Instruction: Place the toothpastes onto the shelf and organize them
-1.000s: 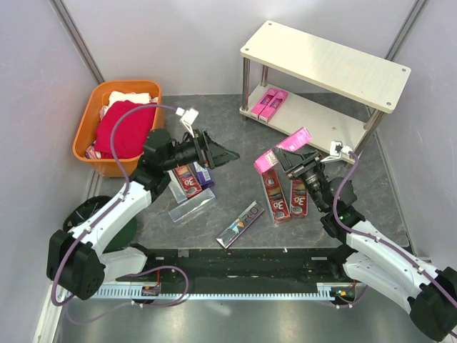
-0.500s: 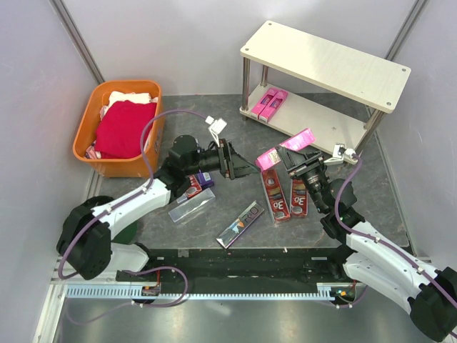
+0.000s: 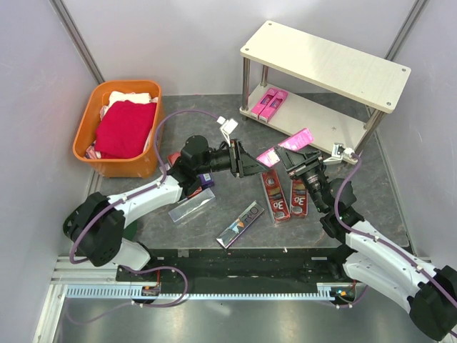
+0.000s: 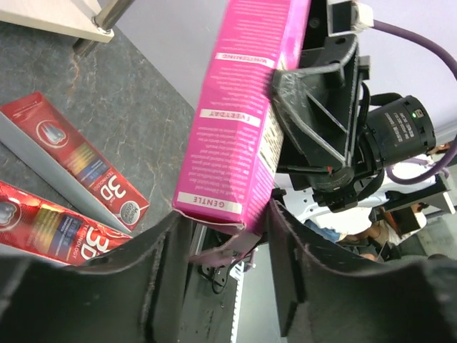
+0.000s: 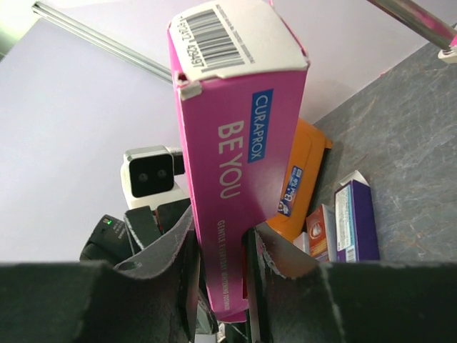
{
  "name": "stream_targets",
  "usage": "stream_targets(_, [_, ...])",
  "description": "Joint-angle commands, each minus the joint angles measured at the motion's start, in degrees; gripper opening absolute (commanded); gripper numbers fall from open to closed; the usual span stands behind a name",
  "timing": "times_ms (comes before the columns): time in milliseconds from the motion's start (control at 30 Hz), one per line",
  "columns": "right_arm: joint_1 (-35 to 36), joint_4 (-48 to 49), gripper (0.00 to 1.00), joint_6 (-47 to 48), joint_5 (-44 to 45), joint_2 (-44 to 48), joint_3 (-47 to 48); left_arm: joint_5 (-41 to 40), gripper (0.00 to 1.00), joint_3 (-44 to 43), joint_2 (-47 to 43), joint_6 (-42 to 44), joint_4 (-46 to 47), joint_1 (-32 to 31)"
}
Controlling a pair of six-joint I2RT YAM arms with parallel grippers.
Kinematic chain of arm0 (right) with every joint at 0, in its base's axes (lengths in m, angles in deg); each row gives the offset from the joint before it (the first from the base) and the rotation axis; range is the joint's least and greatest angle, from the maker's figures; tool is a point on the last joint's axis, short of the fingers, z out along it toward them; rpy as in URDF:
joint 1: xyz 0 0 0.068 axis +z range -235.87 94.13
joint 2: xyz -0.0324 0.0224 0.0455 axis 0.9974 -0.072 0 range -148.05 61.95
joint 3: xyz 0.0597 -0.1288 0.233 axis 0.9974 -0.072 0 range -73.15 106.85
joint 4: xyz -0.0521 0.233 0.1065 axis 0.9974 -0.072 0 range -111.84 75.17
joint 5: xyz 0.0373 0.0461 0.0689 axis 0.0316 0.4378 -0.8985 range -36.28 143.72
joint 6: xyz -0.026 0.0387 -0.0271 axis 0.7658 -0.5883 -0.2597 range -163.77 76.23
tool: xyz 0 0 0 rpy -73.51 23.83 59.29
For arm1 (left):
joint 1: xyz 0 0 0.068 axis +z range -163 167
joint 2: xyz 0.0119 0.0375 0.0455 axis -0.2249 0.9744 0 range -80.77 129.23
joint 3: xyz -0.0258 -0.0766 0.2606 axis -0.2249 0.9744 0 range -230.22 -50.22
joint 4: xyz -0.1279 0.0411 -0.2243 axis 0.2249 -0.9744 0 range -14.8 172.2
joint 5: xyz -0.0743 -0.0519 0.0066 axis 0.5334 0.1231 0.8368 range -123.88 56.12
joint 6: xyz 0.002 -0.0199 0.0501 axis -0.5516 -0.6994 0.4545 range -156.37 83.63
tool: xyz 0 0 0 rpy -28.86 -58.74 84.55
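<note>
pink carton [image 5: 239, 171]: CURAPROX BE YOU | red carton [image 4: 75, 161]: 3D

A robotics lab test cell is being shown. A dark grey bench [image 3: 235, 121] is being boxed in by plain pale panels [image 3: 178, 43] on metal framing [image 3: 75, 36], beyond and to either side of the left end effector [image 3: 250, 164] and right end effector [image 3: 284, 155]. Behind them, the cabled left arm [image 3: 136, 201] and right arm [image 3: 378, 250] are being carried on a slotted rail [image 3: 235, 289].
</note>
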Motion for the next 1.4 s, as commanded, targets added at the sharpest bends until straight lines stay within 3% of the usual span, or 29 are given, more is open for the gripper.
stream_targets(0, [0.1, 5.6, 0.29, -1.2, -1.5, -0.7, 0.7, 0.3, 0.43, -2.5, 0.0, -1.1, 4.8, -0.2])
stream_targets(67, [0.1, 5.8, 0.35, -1.4, -1.6, -1.3, 0.7, 0.5, 0.38, -2.5, -0.1, -1.2, 5.1, -0.2])
stream_targets(167, [0.1, 6.1, 0.45, -1.7, -2.0, -2.1, 0.8, 0.6, 0.25, -2.1, -0.3, -1.5, 6.2, -0.2])
stream_targets(200, [0.1, 6.2, 0.48, -1.8, -2.1, -2.3, 0.8, 0.4, 0.16, -2.0, -0.3, -1.7, 6.4, -0.2])
stream_targets(300, [0.1, 6.0, 0.6, -2.0, -2.0, -2.6, 0.8, 0.3, 0.06, -1.9, -0.2, -2.1, 6.8, -0.2])
stream_targets(600, [0.1, 2.7, 0.81, -1.4, -0.9, -1.4, 1.4, -0.4, 0.02, -0.6, -2.1, -1.9, 6.6, 0.5])
stream_targets(667, [0.1, 2.4, 0.79, -1.4, -0.8, -1.2, 1.5, -0.3, 0.02, -0.3, -2.7, -1.5, 6.2, 0.5])
stream_targets(733, [0.1, 3.3, 0.68, -1.1, -1.0, -1.2, 1.2, -0.3, 0.02, 0.0, -2.8, -1.4, 6.2, 0.5])
stream_targets(767, [0.1, 3.6, 0.54, -0.9, -1.4, -1.2, 1.2, -0.5, 0.02, 0.2, -3.0, -1.5, 6.2, 0.5])
stream_targets(833, [0.0, 4.0, 0.42, -0.6, -1.6, -1.2, 1.3, -0.4, 0.02, 0.3, -3.1, -1.4, 6.3, 0.6])
stream_targets(933, [0.1, 4.1, 0.3, -0.3, -2.1, -1.5, 1.5, -0.2, 0.09, 0.1, -3.0, -1.4, 6.4, 0.8])
stream_targets(1067, [0.0, 3.9, 0.27, 0.1, -2.7, -1.4, 1.8, -0.1, 0.41, 0.0, -3.3, -1.5, 6.5, 1.3])
stream_targets(1233, [0.1, 3.4, 0.26, 0.1, -2.6, -0.8, 1.6, 0.7, 0.52, -0.5, -2.8, -2.2, 7.3, 1.8])
stream_targets(1300, [0.1, 3.0, 0.26, 0.2, -2.4, -0.5, 1.5, 0.4, 0.63, -0.6, -2.9, -2.3, 7.6, 1.9])
stream_targets(1367, [0.1, 2.7, 0.26, 0.4, -2.2, -0.1, 1.5, -0.5, 0.68, -0.4, -3.5, -2.3, 7.7, 2.0])
